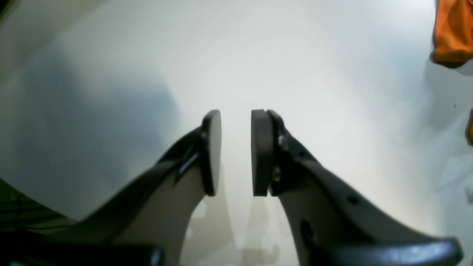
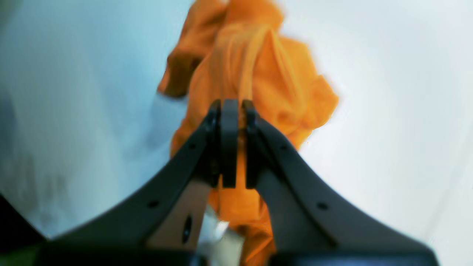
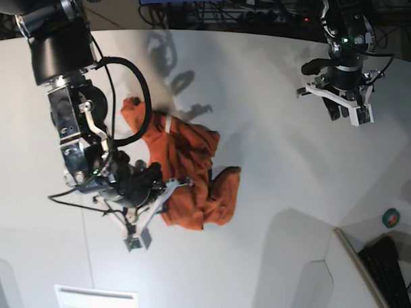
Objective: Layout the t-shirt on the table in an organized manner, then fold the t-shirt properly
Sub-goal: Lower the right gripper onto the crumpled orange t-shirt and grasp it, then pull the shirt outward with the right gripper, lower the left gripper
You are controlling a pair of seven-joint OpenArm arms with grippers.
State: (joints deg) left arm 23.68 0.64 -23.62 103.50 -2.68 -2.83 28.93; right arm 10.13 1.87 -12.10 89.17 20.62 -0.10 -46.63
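Right end effector is shut and empty above t-shirt.

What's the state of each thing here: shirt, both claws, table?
t-shirt: crumpled in a heap on the table, not laid out or folded.
right claw: shut above the t-shirt, nothing between its pads.
left claw: partly open, empty, over bare table away from the shirt.
table: white, bare apart from the shirt.
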